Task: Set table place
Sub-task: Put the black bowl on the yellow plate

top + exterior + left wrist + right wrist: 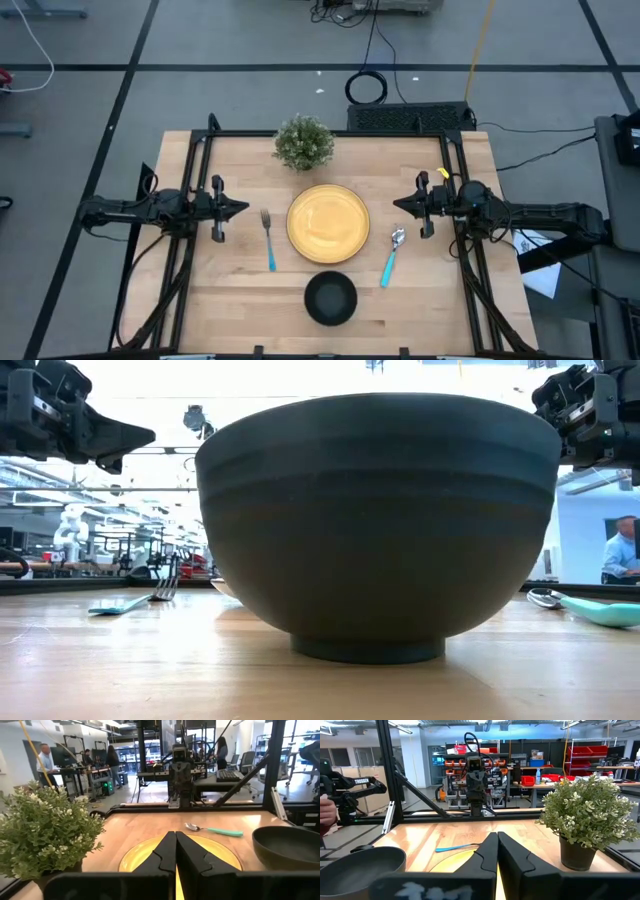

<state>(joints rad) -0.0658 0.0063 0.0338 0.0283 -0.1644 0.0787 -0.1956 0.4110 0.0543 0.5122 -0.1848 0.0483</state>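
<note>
A round yellow plate (328, 223) lies flat at the table's middle. A black bowl (330, 298) stands on its foot near the front edge; it fills the low view (375, 520). A fork (268, 240) with a light-blue handle lies left of the plate, a spoon (391, 257) with a light-blue handle right of it. My left gripper (243, 208) hovers shut and empty at the table's left, pointing at the plate. My right gripper (398, 204) hovers shut and empty at the right, also pointing at the plate.
A small bushy green potted plant (303, 142) stands at the far middle of the table, behind the plate. The black frame rails (200, 160) run along the table's left and right sides. People stand in the room beyond the table (46, 760).
</note>
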